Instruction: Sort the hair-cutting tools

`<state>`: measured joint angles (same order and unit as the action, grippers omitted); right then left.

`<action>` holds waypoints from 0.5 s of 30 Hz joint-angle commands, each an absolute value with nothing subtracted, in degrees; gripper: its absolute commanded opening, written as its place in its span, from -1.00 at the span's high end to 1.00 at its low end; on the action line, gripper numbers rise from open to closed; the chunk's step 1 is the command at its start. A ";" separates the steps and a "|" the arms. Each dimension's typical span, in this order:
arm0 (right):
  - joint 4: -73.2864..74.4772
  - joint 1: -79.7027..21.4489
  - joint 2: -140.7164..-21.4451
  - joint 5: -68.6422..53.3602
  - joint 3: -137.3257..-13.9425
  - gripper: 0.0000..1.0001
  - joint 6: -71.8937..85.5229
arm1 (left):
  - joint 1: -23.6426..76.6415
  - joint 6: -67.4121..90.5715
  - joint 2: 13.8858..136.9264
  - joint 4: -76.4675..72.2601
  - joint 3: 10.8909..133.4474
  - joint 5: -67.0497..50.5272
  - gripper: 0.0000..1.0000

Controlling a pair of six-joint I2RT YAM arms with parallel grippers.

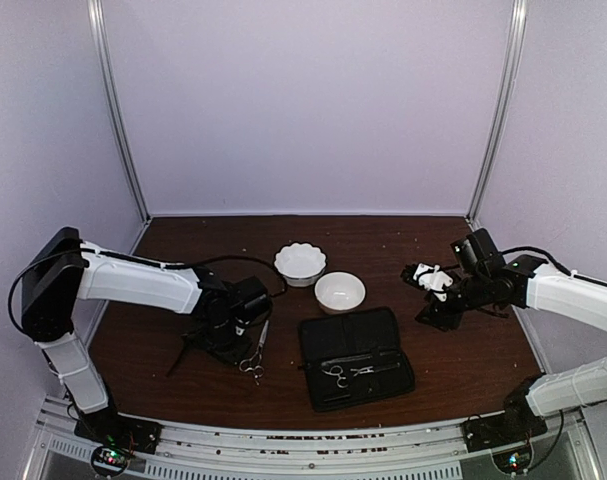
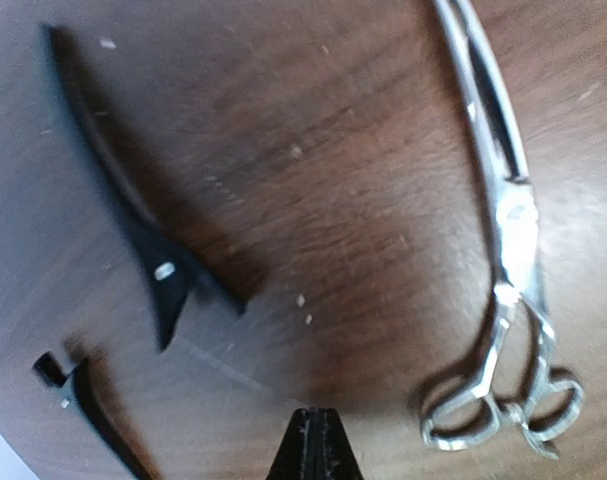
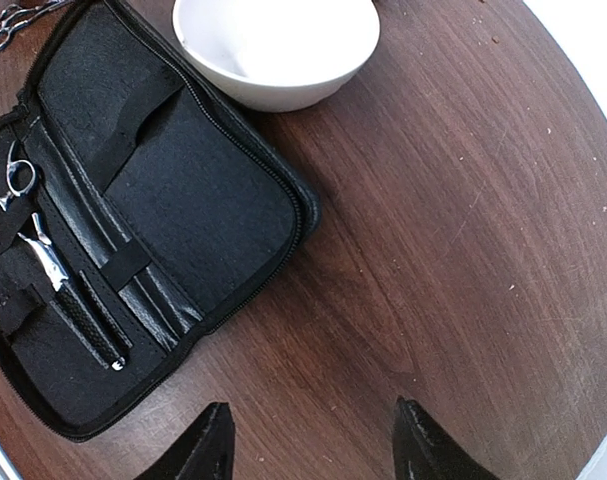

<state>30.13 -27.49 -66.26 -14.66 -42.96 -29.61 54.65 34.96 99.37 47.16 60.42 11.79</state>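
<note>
One pair of silver scissors [image 1: 255,358] lies on the table beside my left gripper [image 1: 226,338]; it also shows in the left wrist view [image 2: 508,230], rings nearest. Two black clips lie left of it, one long [image 2: 133,210] and one at the lower left edge [image 2: 88,410]. My left gripper [image 2: 315,445] is shut and empty, just above the wood between clips and scissors. A second pair of scissors [image 3: 28,230] is strapped inside the open black case [image 3: 183,190]. My right gripper [image 3: 313,440] is open and empty over bare wood right of the case.
Two white bowls stand behind the case, a scalloped one [image 1: 300,262] and a plain one [image 1: 340,292], the plain one also in the right wrist view [image 3: 273,45]. The case [image 1: 355,358] lies open at front centre. Walls enclose the table on three sides.
</note>
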 commanded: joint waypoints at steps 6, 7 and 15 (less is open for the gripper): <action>30.06 -27.29 -66.96 -16.22 -44.08 -0.10 -29.53 | 54.79 30.41 102.70 43.52 61.92 4.29 1.00; 29.99 -27.25 -67.17 -16.20 -44.14 -0.10 -29.53 | 55.29 29.93 102.66 43.51 62.14 3.44 1.00; 30.62 -27.33 -69.69 -16.29 -45.28 -0.10 -29.80 | 60.00 25.27 104.89 42.99 66.04 -5.91 1.00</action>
<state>30.28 -27.49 -68.64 -15.66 -43.16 -29.74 58.00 28.51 103.26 44.62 63.20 0.69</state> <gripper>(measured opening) 0.550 0.008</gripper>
